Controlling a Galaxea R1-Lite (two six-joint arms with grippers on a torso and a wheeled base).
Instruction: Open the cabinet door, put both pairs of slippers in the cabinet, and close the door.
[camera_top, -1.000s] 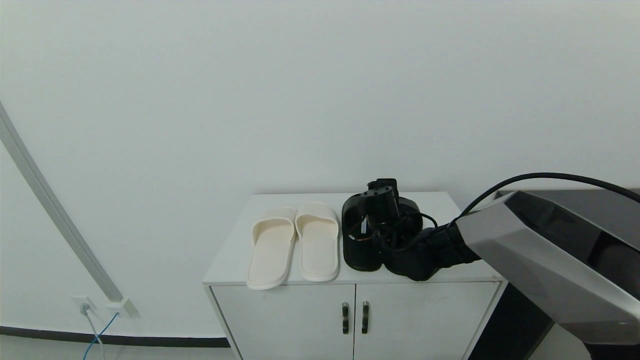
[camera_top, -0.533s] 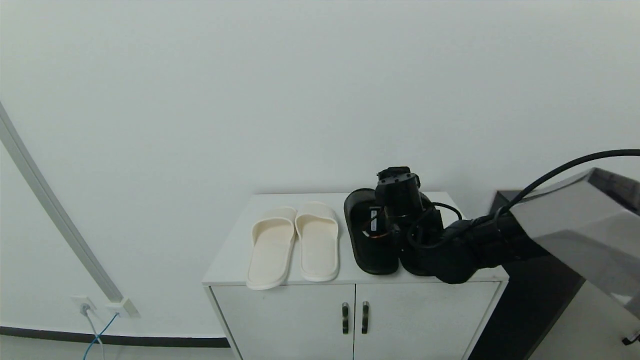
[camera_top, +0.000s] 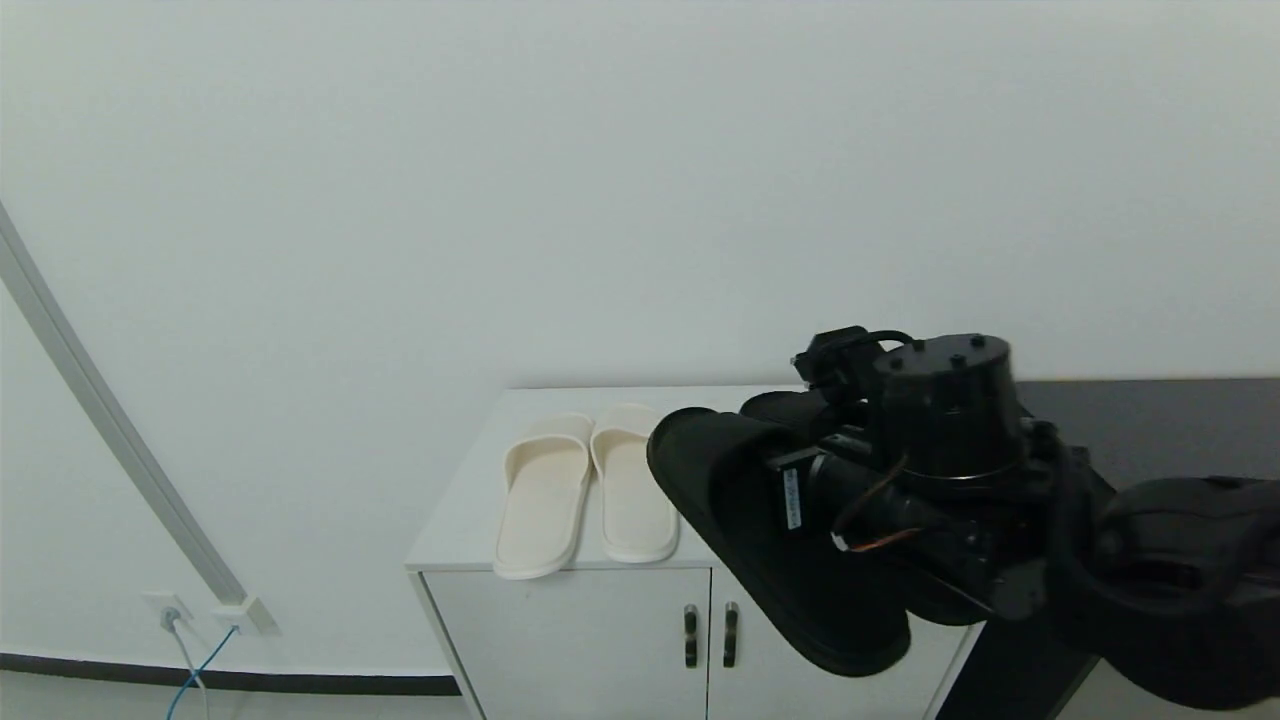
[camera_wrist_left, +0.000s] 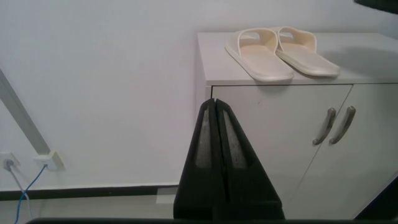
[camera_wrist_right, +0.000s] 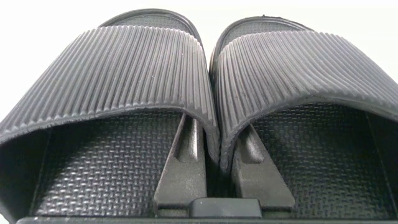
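A pair of black slippers (camera_top: 770, 520) hangs in the air in front of the cabinet's right side, held by my right gripper (camera_top: 860, 500). In the right wrist view one finger sits inside each black slipper (camera_wrist_right: 149, 99), pinching their inner walls together at my right gripper (camera_wrist_right: 214, 168). A cream pair of slippers (camera_top: 590, 490) lies side by side on top of the white cabinet (camera_top: 470, 500); the same cream slippers (camera_wrist_left: 283, 53) appear in the left wrist view. Both cabinet doors are closed, with two dark handles (camera_top: 710, 635) at the middle. My left gripper (camera_wrist_left: 216, 102) is shut and empty, in front of the cabinet, pointing toward its left edge.
A white wall stands behind the cabinet. A grey conduit (camera_top: 100, 410) slants down the wall to a socket with a blue cable (camera_top: 190, 630) at the lower left. A dark surface (camera_top: 1150, 420) lies to the right of the cabinet.
My right gripper has lifted the black slippers off the cabinet top and carried them toward me and to the right. The cream pair has not moved.
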